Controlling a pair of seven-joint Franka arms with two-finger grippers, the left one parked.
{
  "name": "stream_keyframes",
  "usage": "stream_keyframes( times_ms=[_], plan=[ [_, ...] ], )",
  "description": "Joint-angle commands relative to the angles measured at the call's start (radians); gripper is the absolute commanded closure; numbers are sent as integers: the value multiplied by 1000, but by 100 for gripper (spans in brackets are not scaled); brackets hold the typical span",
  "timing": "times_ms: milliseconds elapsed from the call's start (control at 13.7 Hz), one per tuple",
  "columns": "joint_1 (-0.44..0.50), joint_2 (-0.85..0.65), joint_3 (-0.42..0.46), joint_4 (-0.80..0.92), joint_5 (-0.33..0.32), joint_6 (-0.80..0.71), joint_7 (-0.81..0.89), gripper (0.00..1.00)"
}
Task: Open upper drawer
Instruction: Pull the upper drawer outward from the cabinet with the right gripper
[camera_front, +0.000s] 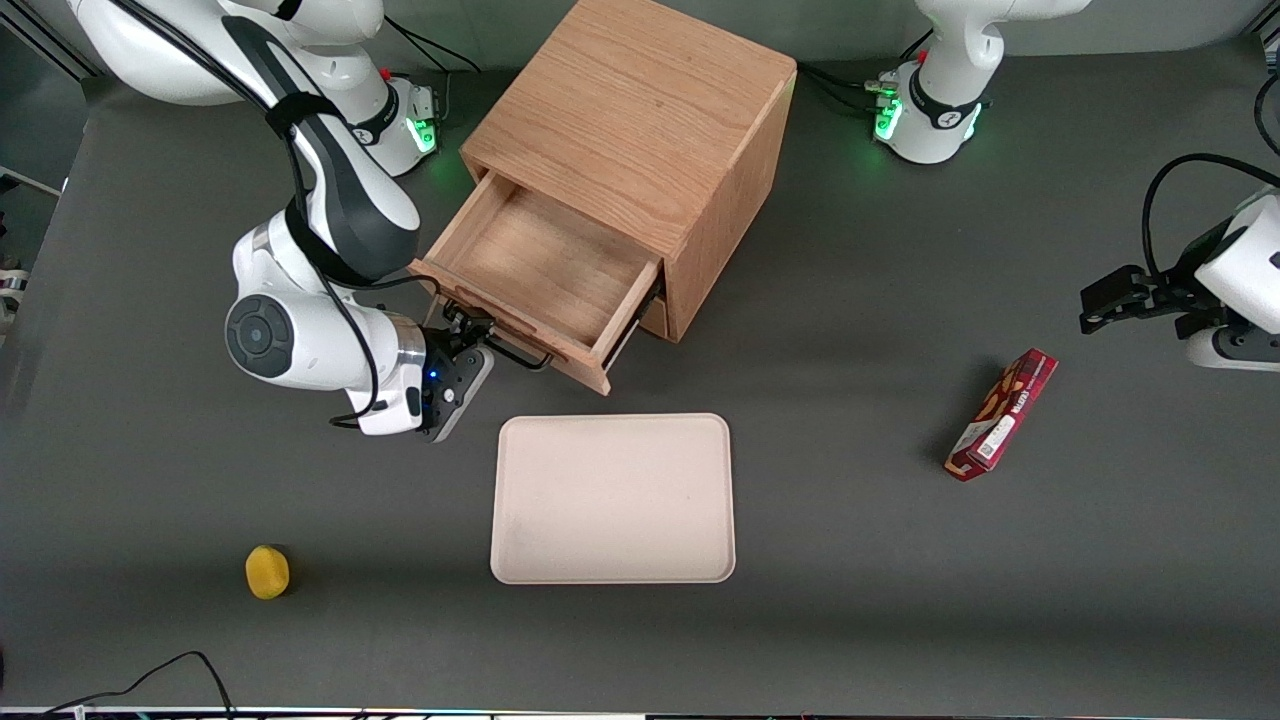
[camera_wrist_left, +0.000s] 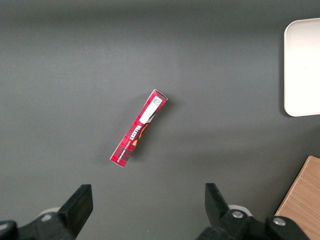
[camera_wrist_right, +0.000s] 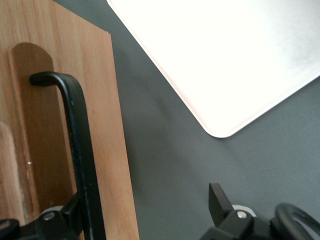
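1. In the front view the upper drawer (camera_front: 545, 270) is seen pulled well out of the wooden cabinet (camera_front: 640, 130), its bare oak floor exposed and its front panel turned toward the camera and the working arm's end of the table
2. The gripper (camera_front: 478, 340) is seen at the drawer's front, at the end of the black bar handle (camera_front: 520, 352) nearer the working arm, well above the table and close against the panel
3. The wrist view of the working arm shows what the front view cannot: the handle (camera_wrist_right: 80, 150) passes next to one finger (camera_wrist_right: 65, 220), while the other finger (camera_wrist_right: 220, 202) stands well apart from it over the grey table (camera_wrist_right: 165, 165), so the gripper (camera_wrist_right: 142, 212) is spread wide and nothing is clamped
4. In the same view the drawer front (camera_wrist_right: 60, 100) is seen with a darker recess under the handle, and a corner of the cream tray (camera_wrist_right: 220, 60) is seen near it
5. Only the front view shows the whole tray (camera_front: 613, 498), lying nearer the camera than the cabinet, and a small yellow object (camera_front: 267, 572) toward the working arm's end
6. A red snack box (camera_front: 1002, 414) lies toward the parked arm's end; the parked arm's wrist view shows it (camera_wrist_left: 139, 128) lying flat on the table, with an edge of the tray (camera_wrist_left: 303, 67) and a cabinet corner (camera_wrist_left: 304, 200) also caught
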Motion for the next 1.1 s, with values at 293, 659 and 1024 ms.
stream_keyframes(
  times_ms=[293,659,1024],
  plan=[
    [4,102,-29,184,-58,-106,-44,0],
    [10,115,-69,222,-93,-123,-127,0],
    [12,157,-71,365,-120,-235,-124,0]
  ],
)
